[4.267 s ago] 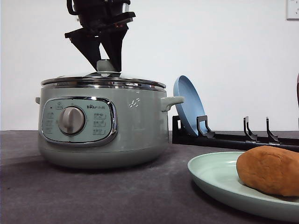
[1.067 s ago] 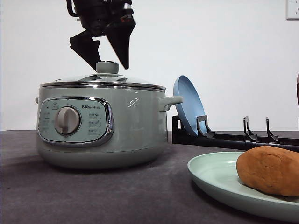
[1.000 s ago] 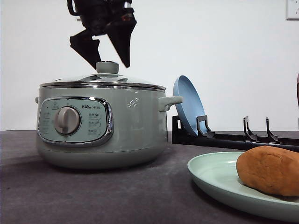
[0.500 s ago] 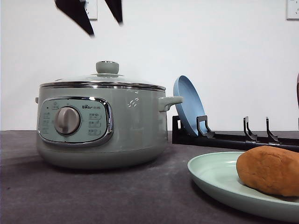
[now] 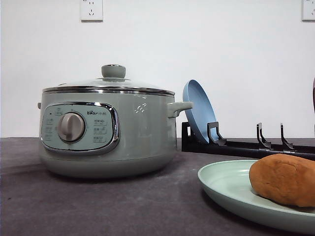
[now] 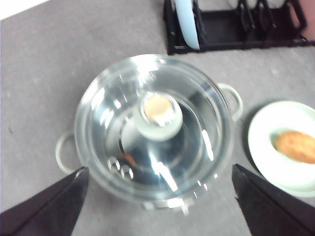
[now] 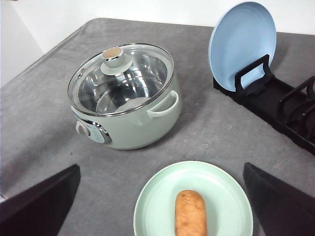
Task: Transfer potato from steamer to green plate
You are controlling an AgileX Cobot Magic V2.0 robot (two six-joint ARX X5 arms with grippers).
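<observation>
The steamer has a smooth satin green shell, a glossy chrome band around its panel and a clear glass lid with a polished metal rim. The potato looks rough and matt against the smooth, faintly glossy green plate. The table is matt grey and finely textured, and the rack looks like black plastic.

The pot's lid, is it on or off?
On. The glass lid sits flat on the steamer's rim, with its green knob on top. The potato lies on the green plate.

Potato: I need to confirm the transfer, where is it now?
The potato lies on the green plate, front view's lower right, in front of the dish rack, right of the lidded steamer.
</observation>
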